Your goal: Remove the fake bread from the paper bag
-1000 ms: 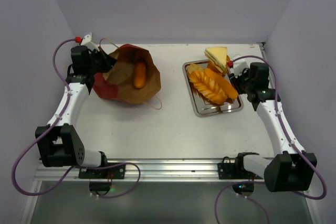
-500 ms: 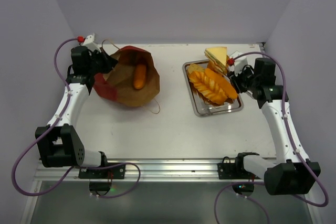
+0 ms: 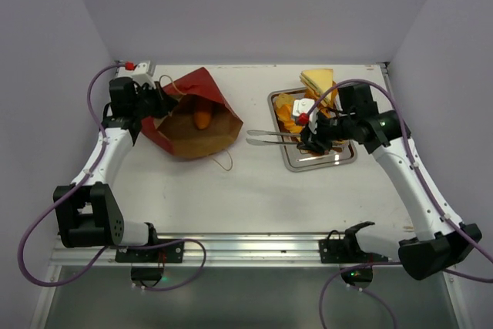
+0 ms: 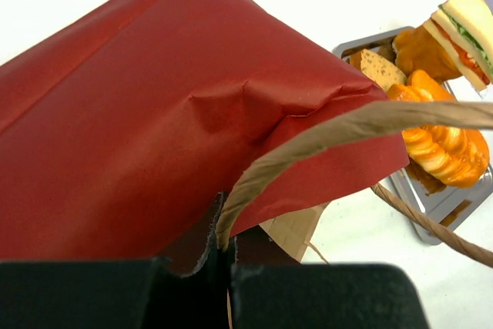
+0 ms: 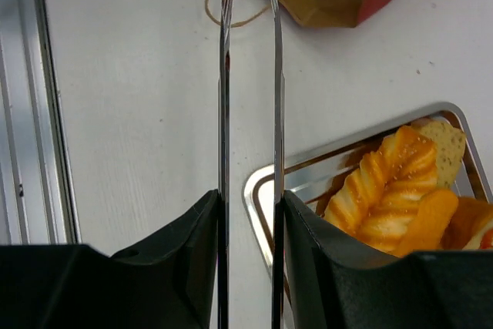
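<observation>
The tongs [image 3: 269,137] are clamped at their butt end in the right gripper [image 3: 314,138]. Their two thin steel blades [image 5: 225,113] reach from the middle of the overhead view out to the left, a narrow gap between them and nothing caught in it. The tips hang over bare table [image 3: 254,190], short of the bag's mouth. Behind the gripper, right of centre, the steel tray [image 3: 320,164] holds bread that is already out: a twisted loaf [image 5: 385,182], other golden pieces, and the sandwich [image 3: 317,79] at its far edge. Over in the upper left lies the paper bag [image 3: 204,86], on its side with the brown lining showing. The left gripper [image 3: 158,102] is pinched tight on its rim, right by the loop handle [image 4: 323,140], and seems to be propping the mouth up. One orange loaf [image 3: 202,119] sits inside, well back from the opening. I cannot see whether anything lies beneath it. I would guess that piece is light and a bit squashy, with a smooth skin that narrow blades could skid off. Taking it across the middle of its length, blades on either flank, looks safest. An end grip would likely let it swivel or drop. The bag is thin and will probably drag along if the tongs snag the paper.
</observation>
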You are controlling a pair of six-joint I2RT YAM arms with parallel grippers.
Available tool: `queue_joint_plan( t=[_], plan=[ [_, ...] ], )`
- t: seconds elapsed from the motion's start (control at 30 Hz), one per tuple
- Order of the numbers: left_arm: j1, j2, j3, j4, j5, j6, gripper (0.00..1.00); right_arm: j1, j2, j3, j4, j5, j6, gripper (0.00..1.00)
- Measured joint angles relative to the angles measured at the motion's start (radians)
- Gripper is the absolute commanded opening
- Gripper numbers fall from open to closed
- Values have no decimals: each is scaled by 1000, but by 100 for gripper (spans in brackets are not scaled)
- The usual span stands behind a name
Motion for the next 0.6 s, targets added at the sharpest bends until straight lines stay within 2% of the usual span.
queue_joint_plan(
  t=[0.13,0.27,0.47,0.6],
  plan=[
    [0,0,-2,-10,2,7,0,97,42,46,-53,-10,-56,39],
    [-6,0,-2,-18,2,-2,0,221,83,68,-21,51,-43,39],
    [-35,24,22,-28,3,-61,0,402,214,70,189,280,29,40],
    [-45,42,37,-28,2,-113,0,476,345,87,327,443,106,39]
  ],
)
